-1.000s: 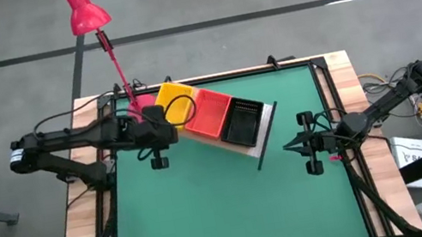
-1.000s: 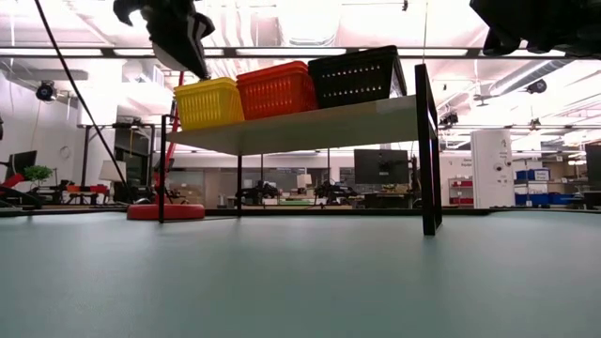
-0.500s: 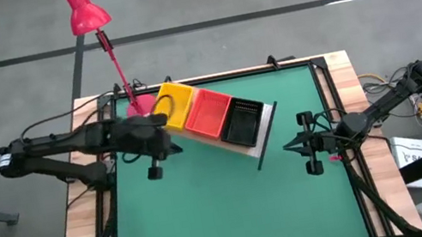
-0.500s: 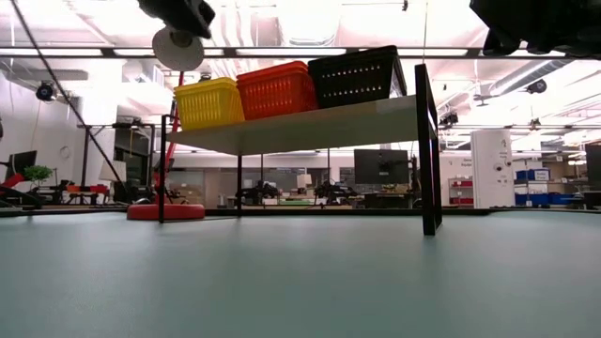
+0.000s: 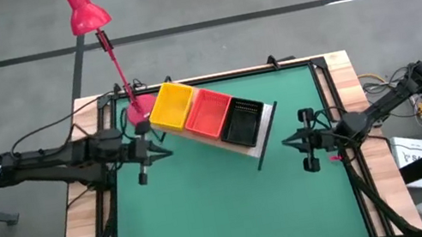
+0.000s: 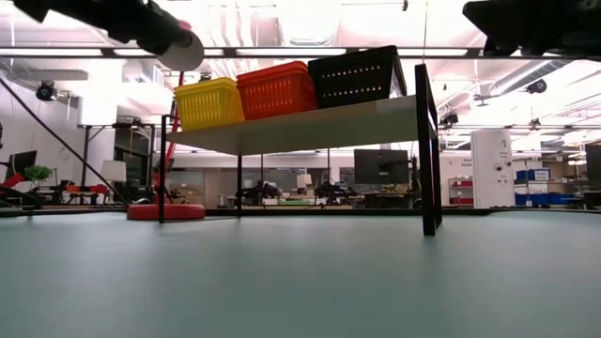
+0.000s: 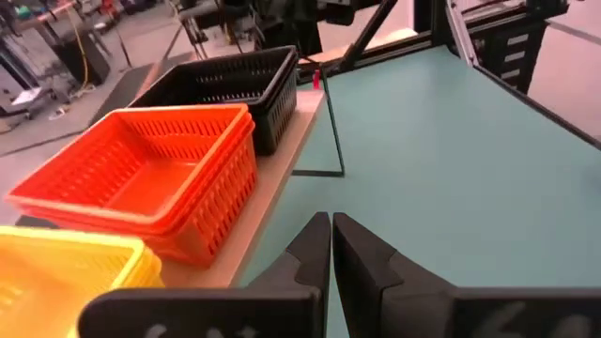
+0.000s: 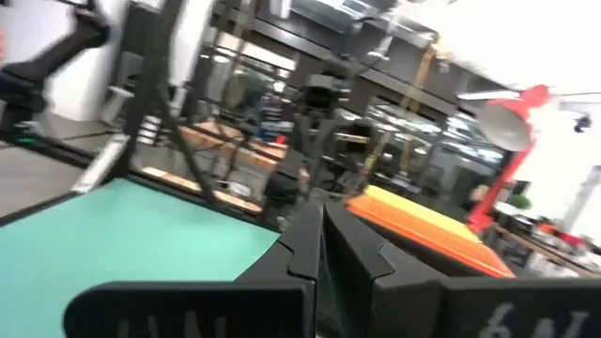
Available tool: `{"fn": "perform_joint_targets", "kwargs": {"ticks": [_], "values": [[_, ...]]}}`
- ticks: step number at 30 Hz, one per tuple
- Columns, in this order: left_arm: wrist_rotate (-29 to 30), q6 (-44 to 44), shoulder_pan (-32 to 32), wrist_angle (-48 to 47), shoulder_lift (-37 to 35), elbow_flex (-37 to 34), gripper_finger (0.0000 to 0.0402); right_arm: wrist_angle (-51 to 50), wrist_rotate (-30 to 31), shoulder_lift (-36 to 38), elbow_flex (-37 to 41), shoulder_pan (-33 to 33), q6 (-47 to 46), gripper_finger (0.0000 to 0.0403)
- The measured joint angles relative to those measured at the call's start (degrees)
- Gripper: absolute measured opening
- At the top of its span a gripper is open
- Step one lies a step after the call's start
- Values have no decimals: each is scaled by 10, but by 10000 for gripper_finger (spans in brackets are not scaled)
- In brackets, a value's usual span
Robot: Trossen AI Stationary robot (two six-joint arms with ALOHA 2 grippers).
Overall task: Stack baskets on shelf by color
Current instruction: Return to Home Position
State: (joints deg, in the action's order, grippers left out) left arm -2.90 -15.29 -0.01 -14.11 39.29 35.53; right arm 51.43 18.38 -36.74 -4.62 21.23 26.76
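Left gripper (image 5: 165,153), fingers pressed together and empty, hangs just beside the shelf (image 5: 267,132) at its yellow end; right gripper (image 5: 288,143), likewise closed, waits off the black end. On the shelf sit yellow baskets (image 5: 171,106), red-orange baskets (image 5: 208,111) and black baskets (image 5: 244,121), side by side
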Motion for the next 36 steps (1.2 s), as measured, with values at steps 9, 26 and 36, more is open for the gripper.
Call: {"fn": "perform_joint_targets", "kwargs": {"ticks": [9,26,36], "values": [[1,-1,0,2,-92,-42,0,-6,44,38,0,0,39,9],[12,12,0,3,-181,-88,0,-213,77,227,0,0,40,9],[19,14,0,27,-256,-136,0,-312,76,293,0,0,13,9]]}}
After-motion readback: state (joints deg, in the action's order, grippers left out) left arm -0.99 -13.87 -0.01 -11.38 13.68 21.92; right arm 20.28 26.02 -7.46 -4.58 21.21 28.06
